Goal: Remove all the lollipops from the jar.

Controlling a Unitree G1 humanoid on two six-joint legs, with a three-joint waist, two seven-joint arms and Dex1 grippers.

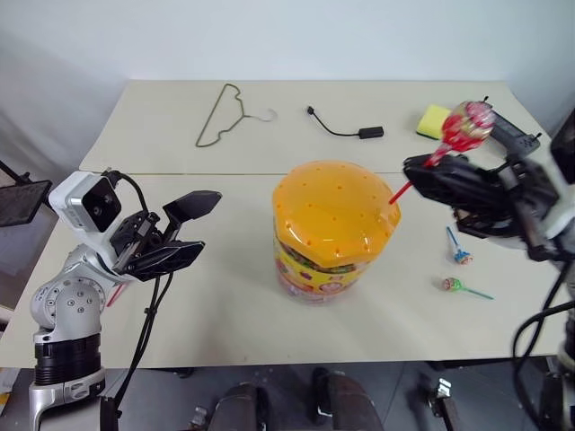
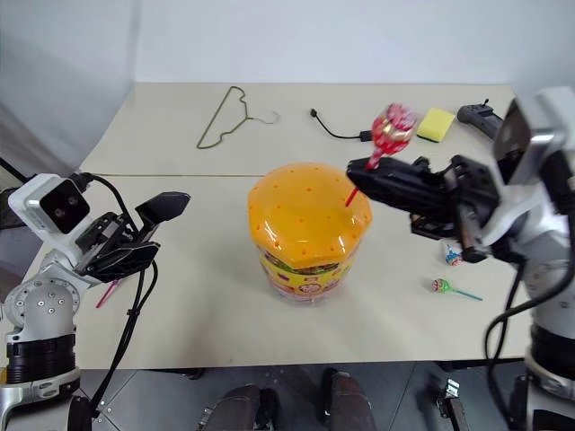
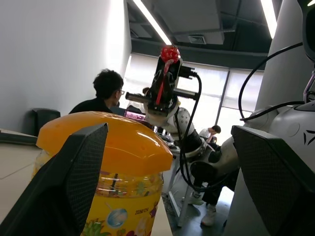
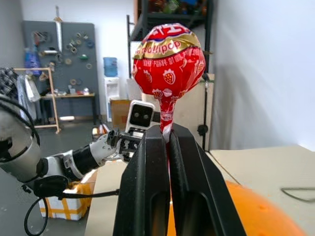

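Starting at your left, the left gripper (image 1: 184,232) hangs with jaws wide apart, beside the jar (image 1: 331,235), not touching it. That clear tub, with a holed orange dome lid and colourful label, stands mid-table near the front edge. Your right gripper (image 4: 167,142) pinches a red-stick lollipop (image 4: 169,59) above the lid. Two more lollipops (image 1: 460,254) lie toward the table's right edge.
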